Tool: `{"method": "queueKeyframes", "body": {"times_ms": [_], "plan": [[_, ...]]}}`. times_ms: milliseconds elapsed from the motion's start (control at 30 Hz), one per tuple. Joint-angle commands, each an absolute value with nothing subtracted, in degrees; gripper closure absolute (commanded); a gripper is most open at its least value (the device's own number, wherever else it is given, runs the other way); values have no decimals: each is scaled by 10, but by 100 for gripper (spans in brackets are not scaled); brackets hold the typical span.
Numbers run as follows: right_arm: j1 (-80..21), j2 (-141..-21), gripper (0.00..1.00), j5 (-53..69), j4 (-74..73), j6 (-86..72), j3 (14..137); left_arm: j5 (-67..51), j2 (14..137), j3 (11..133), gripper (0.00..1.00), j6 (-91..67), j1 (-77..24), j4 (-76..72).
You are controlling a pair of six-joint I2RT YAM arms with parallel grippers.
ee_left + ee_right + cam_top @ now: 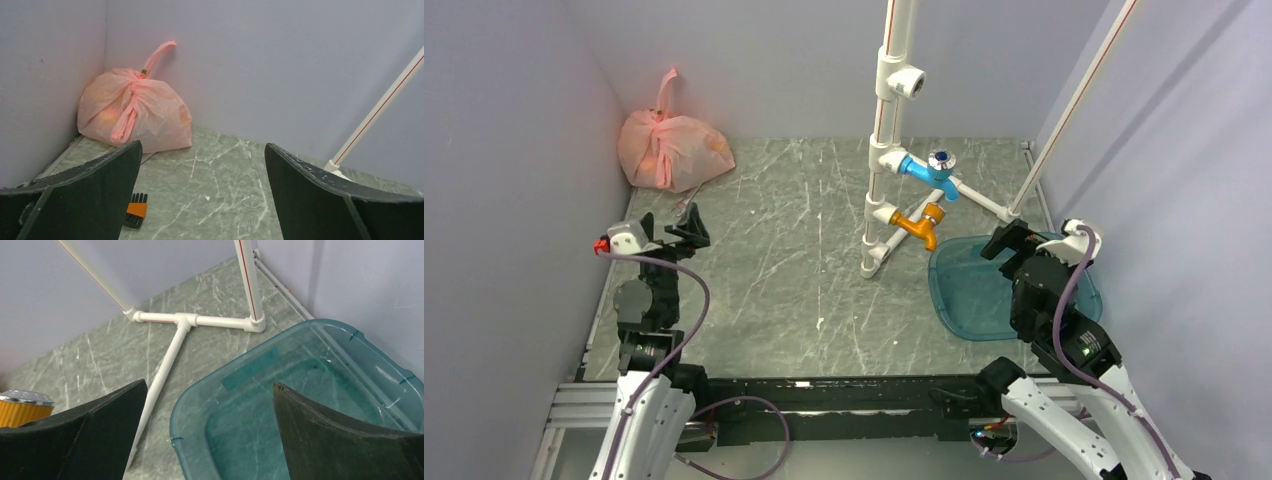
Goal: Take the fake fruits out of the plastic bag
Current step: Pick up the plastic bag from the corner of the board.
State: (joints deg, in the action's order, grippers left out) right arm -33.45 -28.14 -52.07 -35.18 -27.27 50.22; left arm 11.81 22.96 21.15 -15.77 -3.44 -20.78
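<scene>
Pink crinkly knotted plastic bag (676,150) sits in the far left corner, straight beyond the nearer left gripper (202,147), its jaws apart.

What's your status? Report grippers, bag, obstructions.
Left gripper open, empty, facing plastic bag. Right gripper open above teal tub. Bag tied, far-left corner. Small orange tool lies between.

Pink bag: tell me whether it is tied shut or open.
Tied shut. The handles of the bag are knotted over its mouth, and it bulges with shapes inside.
</scene>
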Motion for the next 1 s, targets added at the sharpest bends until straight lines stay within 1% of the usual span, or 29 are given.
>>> {"method": "queueKeyframes", "body": {"times_ms": [0, 167, 367, 467, 600, 700, 833, 933, 967], "plan": [[-335, -300, 0, -510, -373, -303, 511, 120, 266, 277, 1, -165, -32, -151], [-335, -318, 0, -485, -386, -304, 501, 127, 313, 313, 1, -188, -32, -95], [-334, -350, 0, -442, -446, -319, 518, 147, 352, 303, 1, -189, -32, -100], [-334, -350, 0, -411, -477, -345, 516, 149, 390, 316, 1, -181, -32, -85], [-336, -335, 0, -395, -477, -350, 522, 168, 447, 336, 1, -177, -33, -51], [-336, -317, 0, -382, -446, -325, 510, 179, 470, 339, 1, -184, -33, -43], [-335, -310, 0, -353, -456, -335, 508, 158, 505, 335, 1, -229, -27, -53], [-335, -300, 0, -356, -451, -334, 507, 102, 550, 354, 1, -293, -4, -50], [-335, -295, 0, -367, -446, -333, 504, 77, 569, 363, 1, -317, 20, -56]]}}
